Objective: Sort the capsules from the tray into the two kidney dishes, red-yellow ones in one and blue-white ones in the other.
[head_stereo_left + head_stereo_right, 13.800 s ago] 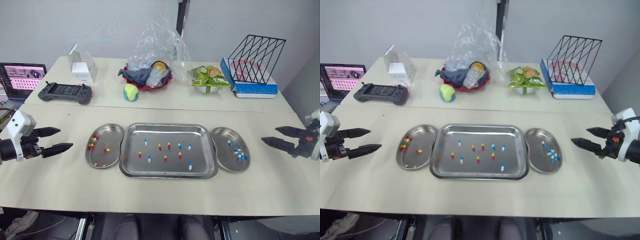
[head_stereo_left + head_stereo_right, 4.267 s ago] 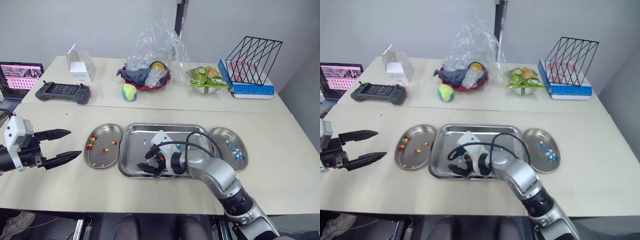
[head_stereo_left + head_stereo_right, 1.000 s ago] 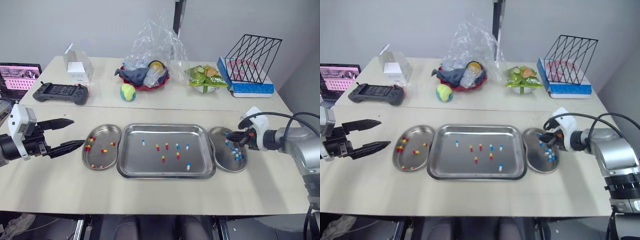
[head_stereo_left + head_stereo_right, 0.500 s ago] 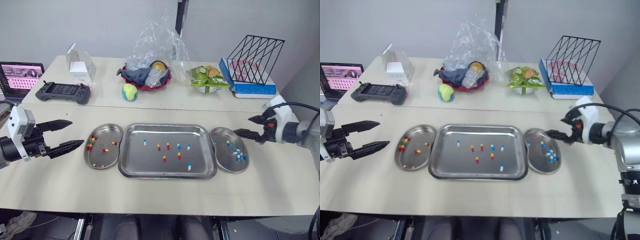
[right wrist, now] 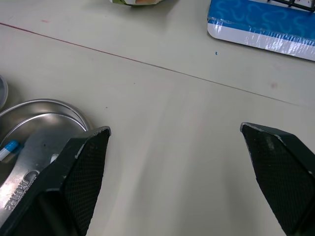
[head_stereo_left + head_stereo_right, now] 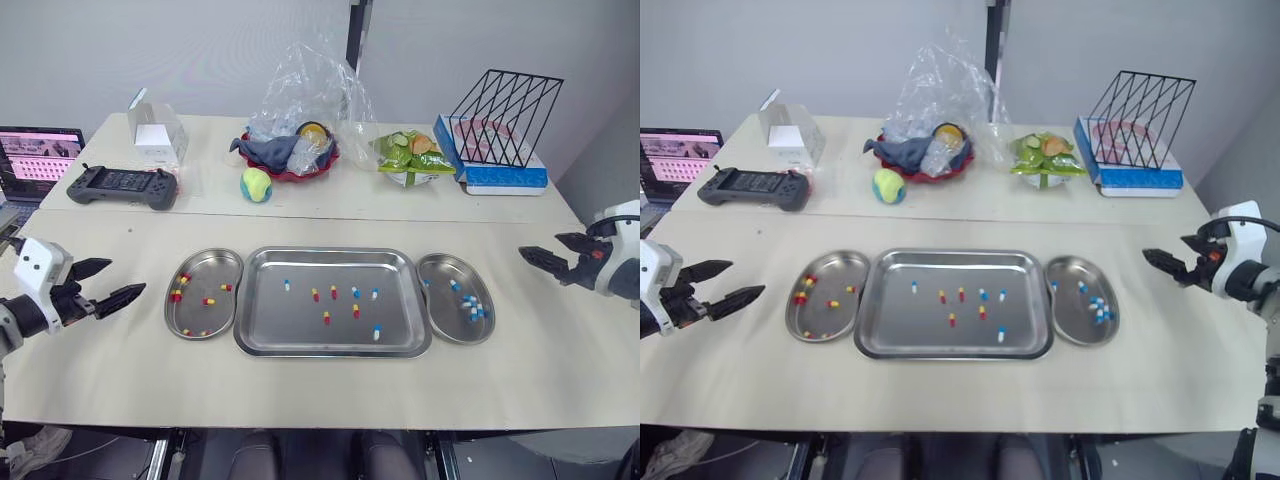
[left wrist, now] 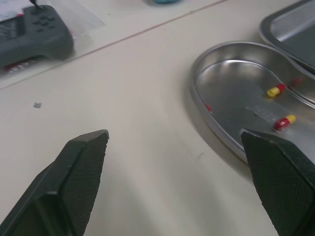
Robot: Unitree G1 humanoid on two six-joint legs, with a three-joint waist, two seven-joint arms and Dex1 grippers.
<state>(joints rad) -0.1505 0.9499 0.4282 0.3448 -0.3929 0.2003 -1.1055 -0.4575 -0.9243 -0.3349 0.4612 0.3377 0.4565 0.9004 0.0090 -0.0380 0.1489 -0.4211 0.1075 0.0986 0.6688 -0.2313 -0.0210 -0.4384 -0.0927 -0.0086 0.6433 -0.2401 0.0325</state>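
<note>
Hovering wide and empty, left tool [image 6: 127,276] and right tool [image 6: 538,245] flank the tray [image 6: 330,251]; next pick should pinch one capsule [image 6: 377,333] squarely, avoiding neighbours.

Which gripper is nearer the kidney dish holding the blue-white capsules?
Right. The right gripper hangs open over the table just outside the blue-white dish. The left gripper is across the tray, beyond the red-yellow dish.

tray [image 6: 400,262] centre | kidney dishes [image 6: 225,262] flanking | capsules [image 6: 326,317] in all
</note>
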